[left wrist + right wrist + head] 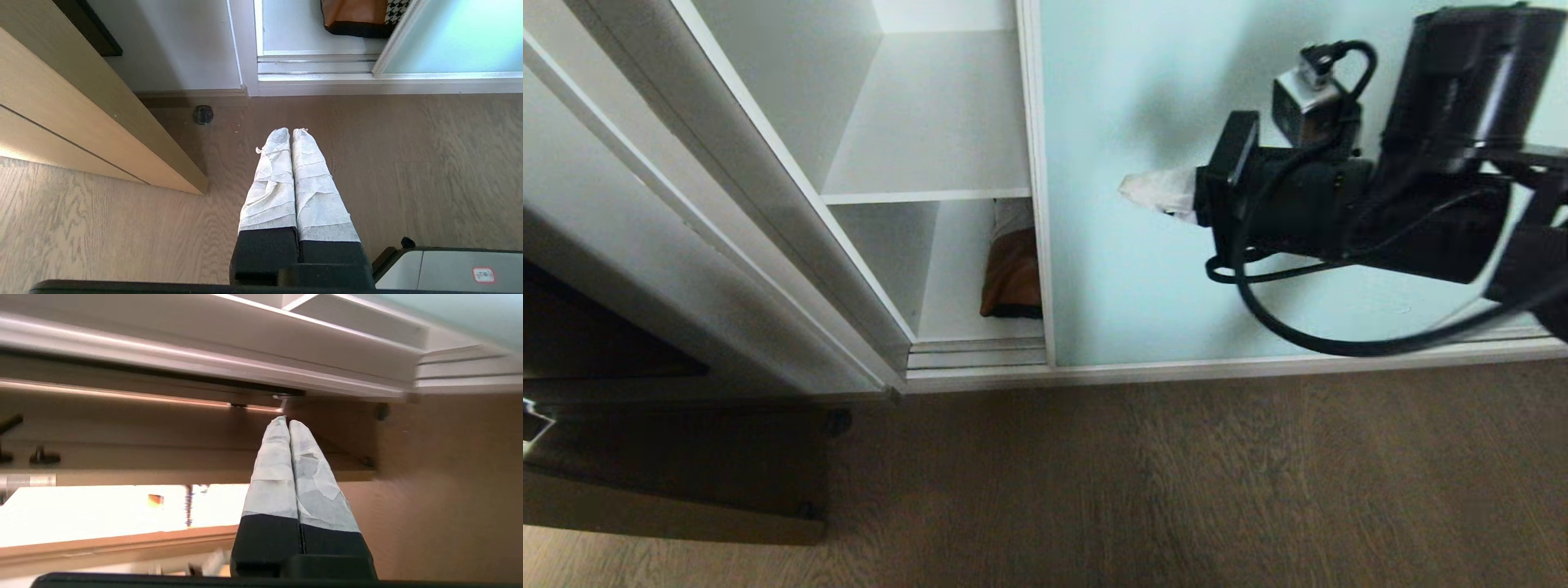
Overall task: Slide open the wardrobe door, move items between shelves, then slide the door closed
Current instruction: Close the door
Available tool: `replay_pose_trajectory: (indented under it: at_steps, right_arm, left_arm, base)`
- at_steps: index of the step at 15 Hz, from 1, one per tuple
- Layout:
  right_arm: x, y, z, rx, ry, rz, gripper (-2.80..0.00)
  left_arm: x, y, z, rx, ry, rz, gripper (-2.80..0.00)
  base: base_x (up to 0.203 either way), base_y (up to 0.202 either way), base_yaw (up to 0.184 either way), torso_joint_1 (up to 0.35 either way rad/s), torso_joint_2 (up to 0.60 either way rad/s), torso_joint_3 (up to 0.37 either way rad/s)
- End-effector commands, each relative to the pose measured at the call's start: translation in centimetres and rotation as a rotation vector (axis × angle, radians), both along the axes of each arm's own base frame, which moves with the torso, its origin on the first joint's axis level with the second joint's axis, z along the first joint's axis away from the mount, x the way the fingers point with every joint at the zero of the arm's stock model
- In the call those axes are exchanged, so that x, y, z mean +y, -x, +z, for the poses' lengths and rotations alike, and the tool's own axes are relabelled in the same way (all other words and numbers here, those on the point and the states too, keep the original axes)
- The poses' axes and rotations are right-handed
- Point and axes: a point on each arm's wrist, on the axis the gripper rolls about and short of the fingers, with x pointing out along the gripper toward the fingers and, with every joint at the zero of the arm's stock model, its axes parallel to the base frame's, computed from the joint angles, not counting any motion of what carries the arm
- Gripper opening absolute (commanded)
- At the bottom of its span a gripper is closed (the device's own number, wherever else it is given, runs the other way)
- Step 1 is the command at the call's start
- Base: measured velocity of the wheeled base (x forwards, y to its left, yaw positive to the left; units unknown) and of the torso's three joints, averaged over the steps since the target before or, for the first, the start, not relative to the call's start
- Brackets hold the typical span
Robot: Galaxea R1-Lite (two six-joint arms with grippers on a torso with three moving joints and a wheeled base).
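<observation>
Closed and empty, the right gripper (pixel 1131 189) hangs in front of the frosted aqua sliding wardrobe door (pixel 1176 122), pointing toward its silvery frame edge (pixel 1036 188). The door stands partly open, the houndstooth cushion (pixel 1013 273) on the bottom shelf (pixel 956 286) beneath an empty shelf (pixel 931 139). The opening step looks unfinished; next, fingertips likely must push that edge rightward. The left gripper (pixel 292 132) hangs shut above the floor.

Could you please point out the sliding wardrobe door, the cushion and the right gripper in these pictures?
sliding wardrobe door (pixel 1143 310): head view, bare frosted aqua glass below the arm.
cushion (pixel 1013 273): head view, tan-orange patch, on the lower shelf.
right gripper (pixel 1129 187): head view, tip of the shut, wrapped jaws.
</observation>
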Motion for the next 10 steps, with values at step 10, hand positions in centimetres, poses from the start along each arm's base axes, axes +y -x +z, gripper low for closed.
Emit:
replay_pose_trajectory:
  at_steps: [10]
  right_arm:
    - [-16.9,27.3,-5.5,-0.383,0.380,-0.517,-2.80]
  left_arm:
    - [0.0,0.0,0.0,0.000,0.000,0.000,-2.80]
  base:
    - [0.000,0.000,0.000,0.000,0.00,0.000]
